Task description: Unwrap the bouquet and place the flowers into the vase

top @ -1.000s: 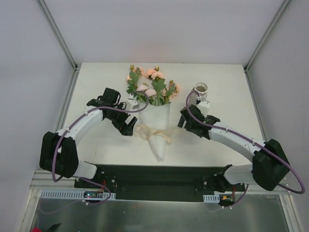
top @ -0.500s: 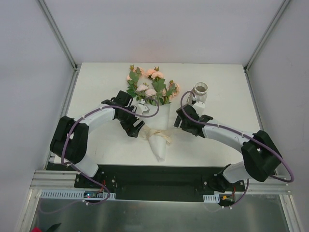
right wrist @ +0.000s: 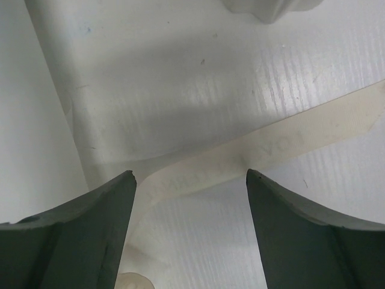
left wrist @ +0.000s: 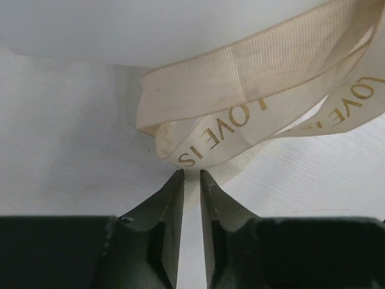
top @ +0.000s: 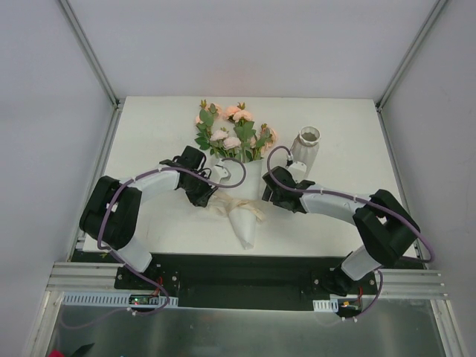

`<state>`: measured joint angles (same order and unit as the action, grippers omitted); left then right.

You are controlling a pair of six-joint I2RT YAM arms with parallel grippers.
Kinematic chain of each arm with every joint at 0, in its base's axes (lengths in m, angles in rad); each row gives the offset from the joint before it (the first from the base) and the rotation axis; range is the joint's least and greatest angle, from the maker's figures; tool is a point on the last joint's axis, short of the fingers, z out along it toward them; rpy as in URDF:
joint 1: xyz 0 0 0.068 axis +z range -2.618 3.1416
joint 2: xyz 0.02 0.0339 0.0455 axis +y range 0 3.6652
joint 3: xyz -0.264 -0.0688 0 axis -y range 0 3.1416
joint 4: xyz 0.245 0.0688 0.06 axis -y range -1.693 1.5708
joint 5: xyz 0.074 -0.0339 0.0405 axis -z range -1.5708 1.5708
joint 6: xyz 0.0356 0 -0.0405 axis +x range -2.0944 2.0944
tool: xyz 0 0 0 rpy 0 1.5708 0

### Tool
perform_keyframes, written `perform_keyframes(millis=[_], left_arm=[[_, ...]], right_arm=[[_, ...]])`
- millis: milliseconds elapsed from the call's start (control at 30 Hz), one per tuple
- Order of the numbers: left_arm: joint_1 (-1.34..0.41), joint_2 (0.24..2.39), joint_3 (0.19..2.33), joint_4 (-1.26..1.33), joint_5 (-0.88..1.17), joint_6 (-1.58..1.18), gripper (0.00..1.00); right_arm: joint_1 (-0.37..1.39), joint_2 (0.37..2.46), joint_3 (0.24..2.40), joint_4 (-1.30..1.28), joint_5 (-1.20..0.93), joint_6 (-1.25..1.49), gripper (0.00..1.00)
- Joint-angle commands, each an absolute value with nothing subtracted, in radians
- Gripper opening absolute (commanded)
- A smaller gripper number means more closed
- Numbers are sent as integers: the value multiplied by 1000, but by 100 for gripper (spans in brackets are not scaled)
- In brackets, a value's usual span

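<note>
The bouquet lies mid-table in its white paper cone, the flowers pointing away from me. A cream ribbon bow ties the cone. My left gripper sits at the bow's left side. In the left wrist view, the left gripper has its jaws nearly together on a strip of the lettered ribbon. My right gripper is at the cone's right edge. In the right wrist view, the right gripper stands open over a ribbon tail lying flat on the table. The vase stands upright behind it.
The white paper cone fills the left of the right wrist view, and the vase's base shows at the top. Metal frame posts rise at the table's back corners. The near table edge meets the black arm mounts.
Both arms moved inward to the bow. The left jaws went from wide open to nearly together on the ribbon. The right jaws narrowed slightly, and the vase is now uncovered.
</note>
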<state>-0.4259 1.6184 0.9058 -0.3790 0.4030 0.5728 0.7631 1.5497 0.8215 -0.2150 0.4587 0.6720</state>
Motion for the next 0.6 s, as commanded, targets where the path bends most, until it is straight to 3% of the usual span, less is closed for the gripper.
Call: perform_keyframes(millis=[0, 67, 233, 333, 567], left_arm=[[-433, 1591, 888, -362, 390, 580, 11], [-431, 1574, 884, -361, 388, 565, 0], [-433, 1480, 865, -380, 377, 545, 0], [-430, 1418, 864, -397, 364, 535, 0], [-414, 1356, 870, -457, 396, 529, 2]], right_arm=[[779, 1589, 833, -198, 476, 713, 76], [787, 1597, 833, -198, 480, 719, 73], [793, 1618, 825, -192, 485, 733, 65], [795, 1621, 822, -192, 492, 735, 53], [796, 1614, 804, -207, 511, 739, 4]])
